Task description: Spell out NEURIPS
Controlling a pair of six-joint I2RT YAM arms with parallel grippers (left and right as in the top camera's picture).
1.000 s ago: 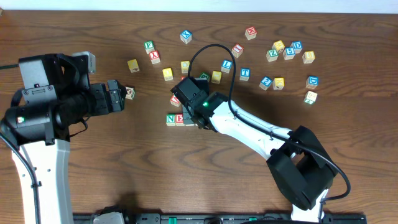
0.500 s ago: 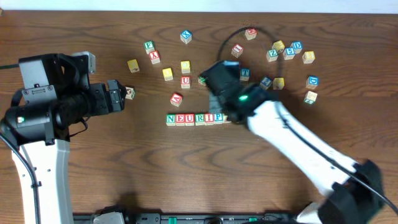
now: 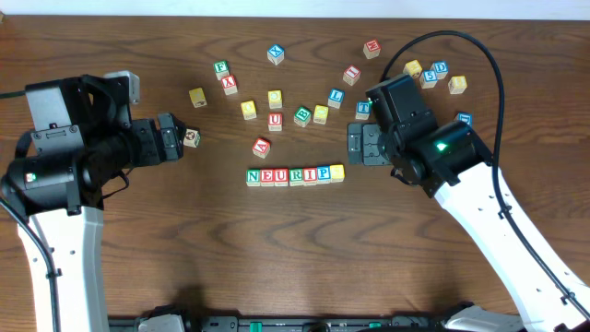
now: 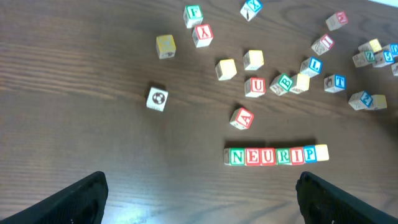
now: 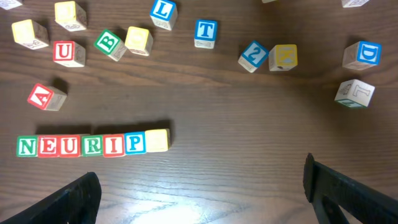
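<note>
NEURIPS cubes [image 3: 295, 174] number seven, touching in one row.

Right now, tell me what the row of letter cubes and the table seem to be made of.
Row of cubes: likely light wood, matte; pale bare sides show beside painted letter faces, the last face yellow. Table: dark brown wood grain, perhaps veneer or laminate; streaked grain with a soft sheen under the light.

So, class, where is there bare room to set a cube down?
Bare wood: the wide strip on the robot's side of the NEURIPS row, and between its N cube and the picture cube. Crowded: loose cubes beyond the row, thickest in the far-right cluster.
</note>
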